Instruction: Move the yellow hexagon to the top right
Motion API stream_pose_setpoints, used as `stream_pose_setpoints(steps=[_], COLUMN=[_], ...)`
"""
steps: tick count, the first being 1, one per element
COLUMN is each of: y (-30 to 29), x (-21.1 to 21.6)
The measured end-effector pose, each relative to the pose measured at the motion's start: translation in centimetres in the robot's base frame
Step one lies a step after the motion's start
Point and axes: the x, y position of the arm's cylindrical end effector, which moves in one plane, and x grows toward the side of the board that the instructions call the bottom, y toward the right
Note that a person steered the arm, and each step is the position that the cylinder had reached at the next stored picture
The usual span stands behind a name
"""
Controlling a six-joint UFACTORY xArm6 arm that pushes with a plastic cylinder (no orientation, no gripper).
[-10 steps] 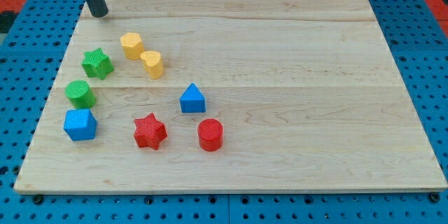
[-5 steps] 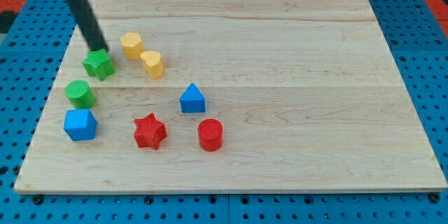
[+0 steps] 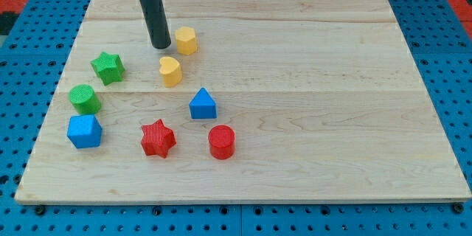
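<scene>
The yellow hexagon [image 3: 186, 40] sits on the wooden board [image 3: 310, 81], left of centre near the view's top. My tip [image 3: 161, 46] is just to its left, close to or touching it. A second yellow block, heart-shaped [image 3: 170, 71], lies just below the hexagon.
A green star [image 3: 108, 67], a green cylinder [image 3: 85, 99] and a blue cube [image 3: 83, 130] stand along the view's left. A blue triangle block [image 3: 202, 105], a red star [image 3: 158, 138] and a red cylinder [image 3: 221, 141] lie lower in the middle.
My tip swept from the view's upper left down past the green star, then right. The yellow hexagon moved right and slightly up. The yellow heart shifted a little right and down.
</scene>
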Motion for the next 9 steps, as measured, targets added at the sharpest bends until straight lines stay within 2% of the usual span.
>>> stream_pose_setpoints(steps=[1, 5, 6, 7, 8, 9], y=[0.4, 0.5, 2.4, 3.1, 3.0, 7.1], x=[-1.4, -1.6, -1.6, -0.4, 3.6, 2.6])
